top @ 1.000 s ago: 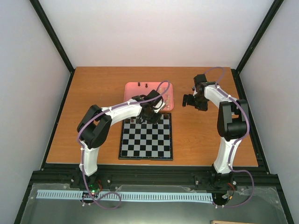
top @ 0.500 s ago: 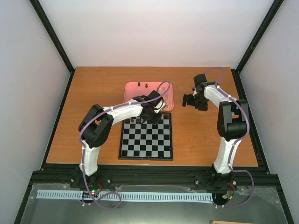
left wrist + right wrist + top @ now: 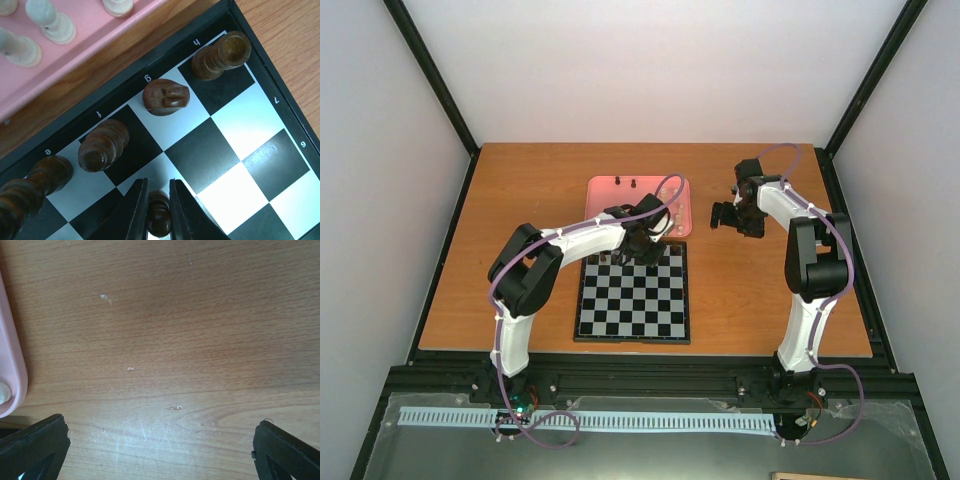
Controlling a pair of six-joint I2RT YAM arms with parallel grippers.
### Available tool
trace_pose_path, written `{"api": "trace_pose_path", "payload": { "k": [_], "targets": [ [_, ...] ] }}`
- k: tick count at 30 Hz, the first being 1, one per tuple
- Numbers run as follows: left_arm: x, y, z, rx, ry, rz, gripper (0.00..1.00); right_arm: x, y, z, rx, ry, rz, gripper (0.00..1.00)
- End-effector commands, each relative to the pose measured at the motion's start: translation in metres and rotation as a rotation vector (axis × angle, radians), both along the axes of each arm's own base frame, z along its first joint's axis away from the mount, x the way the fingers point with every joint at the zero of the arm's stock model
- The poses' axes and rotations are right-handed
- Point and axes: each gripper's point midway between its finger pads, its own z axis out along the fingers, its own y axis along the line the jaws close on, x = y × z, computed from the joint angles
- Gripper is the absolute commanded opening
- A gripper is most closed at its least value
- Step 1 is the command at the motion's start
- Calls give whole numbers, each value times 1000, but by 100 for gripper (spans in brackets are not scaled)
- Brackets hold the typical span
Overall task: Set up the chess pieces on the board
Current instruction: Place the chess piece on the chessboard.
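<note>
L pincer (image 3: 157,200) pinching dark pawn (image 3: 159,220) over second-row sq of board (image 3: 235,125). Dark rook (image 3: 220,56) on board's far corner sq, with knight (image 3: 166,96) and bishop (image 3: 102,145) next along same back row. Cream pieces (image 3: 50,25) stand in pink tray (image 3: 95,30) just beyond board's far edge. R pincer (image 3: 160,440) spread wide over bare wood surface (image 3: 175,330), off board's far-right corner.
</note>
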Motion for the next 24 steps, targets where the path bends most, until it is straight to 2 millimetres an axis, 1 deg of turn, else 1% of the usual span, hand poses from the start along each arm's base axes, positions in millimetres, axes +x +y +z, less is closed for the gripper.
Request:
{"api": "trace_pose_path", "payload": {
  "k": [1,6,11,15,21,24],
  "targets": [
    [4,-6,1,-6,-23,0,14,4,1,5,-2,-18,7,100],
    [3,-7,2,-11,-21,-2,15,5,1,6,-6,-19,6,100],
    [2,-8,6,-21,-20,-10,19,5,1,7,-6,-21,6,100],
    [3,-11,14,-37,-28,-16,23,7,1,9,-4,-27,3,100],
    [6,-15,23,-50,-38,-20,24,11,1,15,-6,-39,3,100],
    [8,-15,33,-54,-51,-19,27,12,1,19,-7,-45,3,100]
  ]
}}
